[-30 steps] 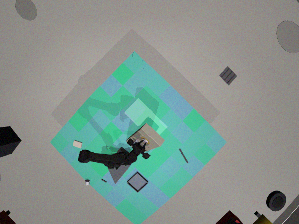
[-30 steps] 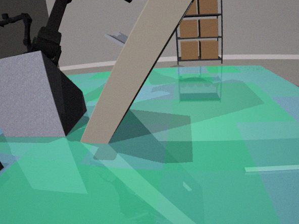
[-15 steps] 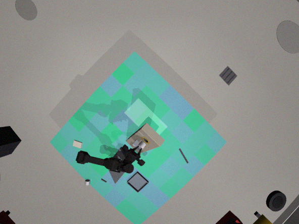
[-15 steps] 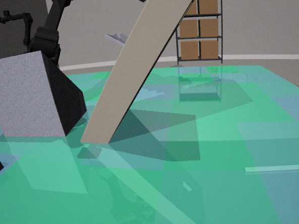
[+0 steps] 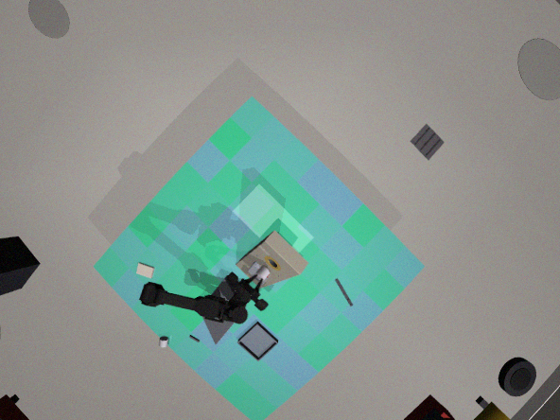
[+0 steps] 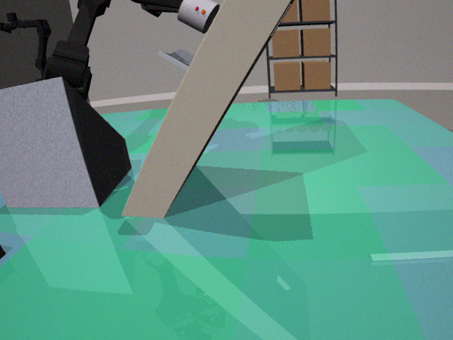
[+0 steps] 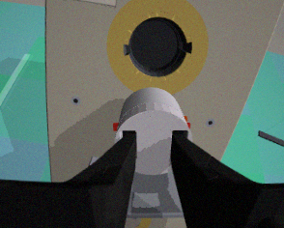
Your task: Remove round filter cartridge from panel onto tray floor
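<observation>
The filter cartridge (image 5: 263,273) (image 6: 194,11) (image 7: 152,101), a light grey cylinder with small red and orange tabs, is out of the panel (image 5: 289,252) (image 6: 214,53) (image 7: 77,48). My gripper (image 5: 256,281) (image 7: 153,137) is shut on its outer end and holds it in the air, just in front of the sloping face. The empty round socket (image 5: 272,263) (image 7: 156,46) has a yellow ring and two side notches. In the wrist view it lies above the cartridge. The square tray (image 5: 257,341) has a dark rim and a grey floor with nothing on it. The slots are hidden.
A grey ledge (image 6: 177,58) (image 7: 149,185) juts from the lower panel, below the cartridge. The arm's wedge-shaped pedestal (image 5: 218,329) (image 6: 42,142) stands between arm and table, near the tray. A dark bar (image 5: 343,292) lies right of the panel. A pale block (image 5: 145,270) lies at the left.
</observation>
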`<state>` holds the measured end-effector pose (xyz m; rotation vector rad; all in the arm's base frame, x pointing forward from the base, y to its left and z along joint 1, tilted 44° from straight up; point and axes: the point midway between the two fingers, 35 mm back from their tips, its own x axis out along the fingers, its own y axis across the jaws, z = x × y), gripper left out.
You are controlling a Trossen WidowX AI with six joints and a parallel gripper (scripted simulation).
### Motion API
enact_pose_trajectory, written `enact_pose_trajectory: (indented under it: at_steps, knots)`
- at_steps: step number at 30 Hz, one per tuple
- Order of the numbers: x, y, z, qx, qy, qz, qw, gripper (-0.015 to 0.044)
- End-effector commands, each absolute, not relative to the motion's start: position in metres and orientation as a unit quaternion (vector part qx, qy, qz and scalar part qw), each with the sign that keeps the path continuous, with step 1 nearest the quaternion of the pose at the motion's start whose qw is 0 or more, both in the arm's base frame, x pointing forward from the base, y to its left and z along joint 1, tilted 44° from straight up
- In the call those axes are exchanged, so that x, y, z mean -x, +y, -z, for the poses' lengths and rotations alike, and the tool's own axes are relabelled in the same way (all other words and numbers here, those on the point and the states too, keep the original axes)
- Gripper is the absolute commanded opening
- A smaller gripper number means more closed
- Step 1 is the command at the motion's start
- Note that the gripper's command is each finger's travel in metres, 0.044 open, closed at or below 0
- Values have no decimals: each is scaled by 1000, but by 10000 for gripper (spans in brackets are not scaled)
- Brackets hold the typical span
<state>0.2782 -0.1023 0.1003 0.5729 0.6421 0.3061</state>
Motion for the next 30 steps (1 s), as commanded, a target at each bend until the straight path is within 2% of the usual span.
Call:
enact_pose_trajectory:
  at_steps: [1,7,11,12,23,30]
  knots:
    - [-272,-95,-94,-275,307,-150,898,0]
    - [-262,-84,-83,-276,307,-150,898,0]
    - [-265,-88,-86,-276,310,-149,897,105]
    - [-265,-88,-86,-276,310,-149,897,111]
    - [-262,-85,-84,-276,307,-150,898,111]
    - [-300,-124,-126,-275,307,-150,899,111]
